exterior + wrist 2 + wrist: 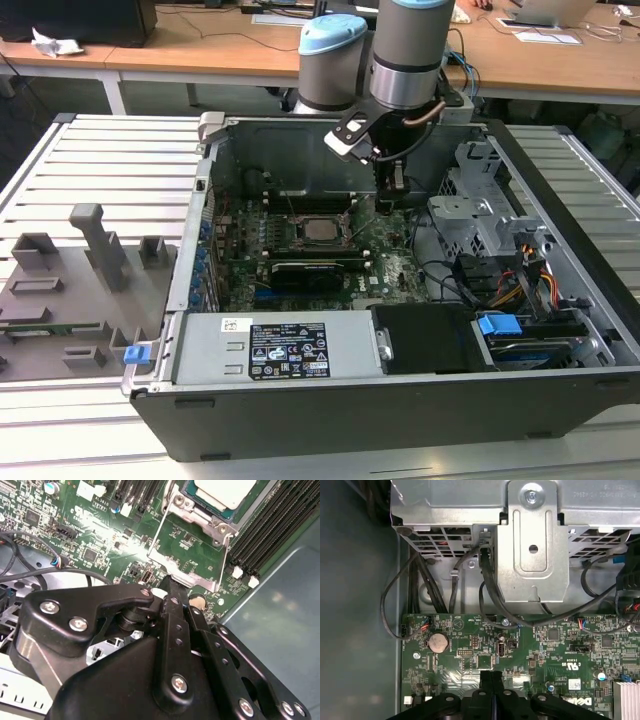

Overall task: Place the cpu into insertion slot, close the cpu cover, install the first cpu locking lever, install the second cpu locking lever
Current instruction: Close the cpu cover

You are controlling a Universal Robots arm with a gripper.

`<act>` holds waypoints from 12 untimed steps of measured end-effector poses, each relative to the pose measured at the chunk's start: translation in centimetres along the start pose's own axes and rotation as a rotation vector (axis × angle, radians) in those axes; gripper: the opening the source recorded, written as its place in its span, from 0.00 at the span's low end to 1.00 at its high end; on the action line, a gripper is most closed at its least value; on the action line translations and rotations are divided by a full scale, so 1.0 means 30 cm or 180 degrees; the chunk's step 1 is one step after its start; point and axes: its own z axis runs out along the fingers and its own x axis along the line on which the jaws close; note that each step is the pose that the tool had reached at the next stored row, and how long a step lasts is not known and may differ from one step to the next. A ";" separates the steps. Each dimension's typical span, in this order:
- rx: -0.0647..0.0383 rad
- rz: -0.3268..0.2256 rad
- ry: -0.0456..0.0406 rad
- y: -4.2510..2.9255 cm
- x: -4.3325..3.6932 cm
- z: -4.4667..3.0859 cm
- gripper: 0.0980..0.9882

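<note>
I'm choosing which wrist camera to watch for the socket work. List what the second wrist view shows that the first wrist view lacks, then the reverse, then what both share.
Second wrist view: the cpu sitting in its socket, a raised silvery cover frame close to the gripper, and black memory slots.
First wrist view: a metal drive cage.
Both: the green board, a round coin battery, black cables and the gripper, fingers together.

cpu (322, 229) seated in insertion slot (298, 232), gripper (392, 203) just to the exterior view's right, drive cage (485, 205) beyond
</note>
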 end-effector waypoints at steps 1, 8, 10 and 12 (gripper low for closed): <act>0.0000 0.0000 0.0001 -0.003 0.000 0.000 0.01; 0.0000 0.0000 0.0006 -0.019 0.000 -0.001 0.01; 0.0000 0.0000 0.0007 -0.019 0.000 -0.001 0.01; 0.0000 0.0001 0.0008 -0.020 0.000 0.000 0.01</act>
